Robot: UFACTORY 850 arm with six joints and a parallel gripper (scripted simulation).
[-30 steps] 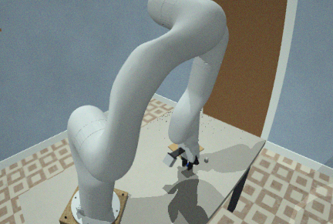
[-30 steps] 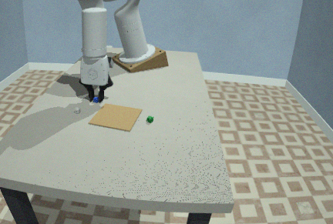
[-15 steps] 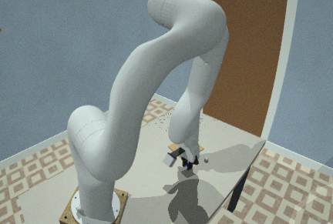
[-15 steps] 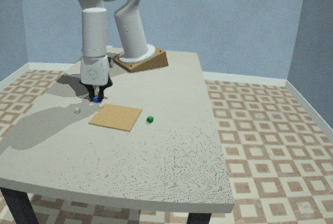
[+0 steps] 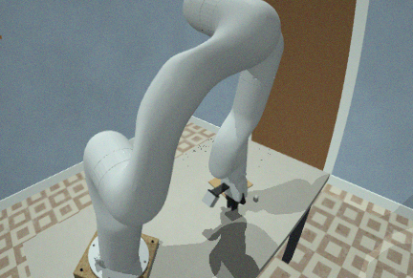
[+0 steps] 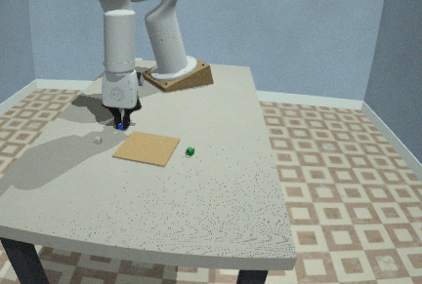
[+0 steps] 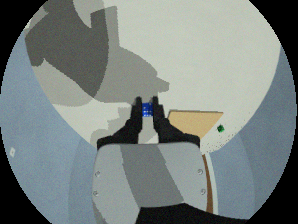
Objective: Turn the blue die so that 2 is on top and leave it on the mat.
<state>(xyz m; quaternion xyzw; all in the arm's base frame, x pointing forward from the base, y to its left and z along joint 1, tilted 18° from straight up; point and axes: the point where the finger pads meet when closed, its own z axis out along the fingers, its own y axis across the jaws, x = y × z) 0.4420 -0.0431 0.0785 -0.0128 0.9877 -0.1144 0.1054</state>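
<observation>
Black fingers of the claw pinch the blue die between their tips; the wrist view shows the die squeezed from both sides. The die hangs low over the worktop, off the mat, just beyond the mat's far left corner. Whether it touches the surface cannot be told, nor can its top face be read.

The tan mat lies flat near the middle of the worktop's width. A green die sits on the bare surface just off the mat's right edge. A white die rests apart from the mat on its left, inside the arm's grey shadow.

Pale and lightly speckled, the worktop stands on dark legs. The white arm rises from a wooden base near the far edge and bends down to the claw. Its shadow spreads toward the left edge.

Around the worktop the floor is tiled in brown and cream squares, with a white skirting board along blue-grey walls. In the top view a brown door in a white frame stands in the wall.
</observation>
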